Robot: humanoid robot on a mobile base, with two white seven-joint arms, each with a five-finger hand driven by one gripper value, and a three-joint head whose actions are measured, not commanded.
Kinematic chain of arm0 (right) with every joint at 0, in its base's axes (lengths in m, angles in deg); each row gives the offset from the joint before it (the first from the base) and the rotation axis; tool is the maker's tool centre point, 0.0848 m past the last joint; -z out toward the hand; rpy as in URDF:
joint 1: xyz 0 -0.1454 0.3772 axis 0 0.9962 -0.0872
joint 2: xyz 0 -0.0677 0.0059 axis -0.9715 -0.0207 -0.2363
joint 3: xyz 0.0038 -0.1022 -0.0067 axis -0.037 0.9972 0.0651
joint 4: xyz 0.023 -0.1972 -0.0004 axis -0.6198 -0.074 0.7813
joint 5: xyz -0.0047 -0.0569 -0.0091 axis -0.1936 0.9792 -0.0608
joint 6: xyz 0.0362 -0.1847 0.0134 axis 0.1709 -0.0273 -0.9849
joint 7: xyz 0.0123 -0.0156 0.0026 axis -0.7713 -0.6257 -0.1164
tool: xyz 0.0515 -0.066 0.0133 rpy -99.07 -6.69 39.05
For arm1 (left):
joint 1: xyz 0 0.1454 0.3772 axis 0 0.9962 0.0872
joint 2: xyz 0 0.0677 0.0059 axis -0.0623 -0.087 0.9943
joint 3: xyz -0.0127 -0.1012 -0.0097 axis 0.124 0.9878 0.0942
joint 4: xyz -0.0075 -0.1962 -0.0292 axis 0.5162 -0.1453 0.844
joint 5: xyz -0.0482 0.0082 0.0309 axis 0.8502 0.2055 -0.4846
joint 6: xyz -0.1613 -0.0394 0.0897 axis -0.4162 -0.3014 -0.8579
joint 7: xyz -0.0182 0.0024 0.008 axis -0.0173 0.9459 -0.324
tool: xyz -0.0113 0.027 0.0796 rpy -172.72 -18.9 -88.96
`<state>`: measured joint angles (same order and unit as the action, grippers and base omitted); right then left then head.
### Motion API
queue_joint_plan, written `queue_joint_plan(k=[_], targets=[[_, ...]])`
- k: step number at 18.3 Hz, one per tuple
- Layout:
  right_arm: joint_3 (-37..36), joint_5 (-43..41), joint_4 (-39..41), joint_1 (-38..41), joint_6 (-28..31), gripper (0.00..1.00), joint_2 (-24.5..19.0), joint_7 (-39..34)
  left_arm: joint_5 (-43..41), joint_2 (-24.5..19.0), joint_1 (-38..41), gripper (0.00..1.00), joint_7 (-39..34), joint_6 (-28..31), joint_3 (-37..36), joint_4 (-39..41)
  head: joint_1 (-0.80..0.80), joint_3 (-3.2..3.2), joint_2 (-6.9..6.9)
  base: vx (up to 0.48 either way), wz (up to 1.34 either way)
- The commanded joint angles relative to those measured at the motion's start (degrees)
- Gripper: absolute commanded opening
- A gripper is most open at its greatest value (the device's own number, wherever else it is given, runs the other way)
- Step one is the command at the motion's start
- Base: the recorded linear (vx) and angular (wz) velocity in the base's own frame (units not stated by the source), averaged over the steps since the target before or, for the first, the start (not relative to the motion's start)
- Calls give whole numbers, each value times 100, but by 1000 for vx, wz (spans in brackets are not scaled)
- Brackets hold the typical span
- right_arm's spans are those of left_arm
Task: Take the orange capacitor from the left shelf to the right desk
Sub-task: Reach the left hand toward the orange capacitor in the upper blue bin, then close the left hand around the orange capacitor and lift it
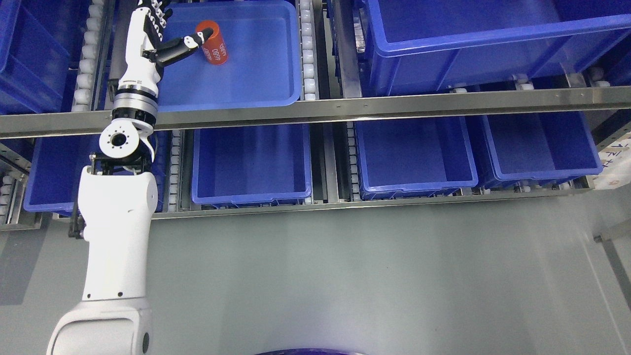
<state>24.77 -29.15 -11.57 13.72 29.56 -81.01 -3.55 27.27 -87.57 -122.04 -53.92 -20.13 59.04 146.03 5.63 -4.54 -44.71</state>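
**Thumb on orange cap., upper-left bin**

Fingers of left hand (157,34): thumb (190,43) stuck out to the right, apart from the other digits, tip touching upper-left end of the orange capacitor (215,43). Remaining fingers (157,11) point up toward top edge of frame, partly cut off. They sit well left of the cap., not wrapped on it. So hand spread, not clamped; contact by thumb tip only, as far as visible.

Head view, upper left of frame: capacitor stands upright on floor of a shallow blue bin (256,84), in the bin's upper-left part. White print on its side, "4600" legible, rest too small. Bin sits on top shelf level, roller tracks (308,54) running along its right side.

Left arm (118,231) enters at lower left, white upper segment rising to a round joint at the metal shelf rail (374,107), then forearm crossing the rail and reaching up into the bin.

Centre + right of frame: deeper blue bins (251,162) on lower level, under the rail. A larger blue bin (493,44) at upper right. Paper label w/ handwriting (616,162) at right edge, unreadable.

Lower half of frame: grey floor (369,276). Right arm not visible.
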Motion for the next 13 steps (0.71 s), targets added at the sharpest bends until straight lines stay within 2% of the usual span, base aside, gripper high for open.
queue_joint_plan(k=[1, 6, 9, 13], targets=[[-62, 0, 193, 9, 14, 100, 100, 4, -9, -22, -745, 100, 123, -77, -820, -2553, 0, 0, 0, 0, 0], [-62, 0, 193, 9, 14, 100, 100, 4, -334, -21, -843, 100, 62, -402, -733, -3003, 0, 0, 0, 0, 0], [-62, 0, 193, 9, 14, 100, 100, 4, -352, -65, -851, 100, 62, -411, -575, -3100, 0, 0, 0, 0, 0], [-62, 0, 193, 9, 6, 100, 100, 4, -352, -74, -1044, 97, 9, -718, -539, -3548, 0, 0, 1, 0, 0]])
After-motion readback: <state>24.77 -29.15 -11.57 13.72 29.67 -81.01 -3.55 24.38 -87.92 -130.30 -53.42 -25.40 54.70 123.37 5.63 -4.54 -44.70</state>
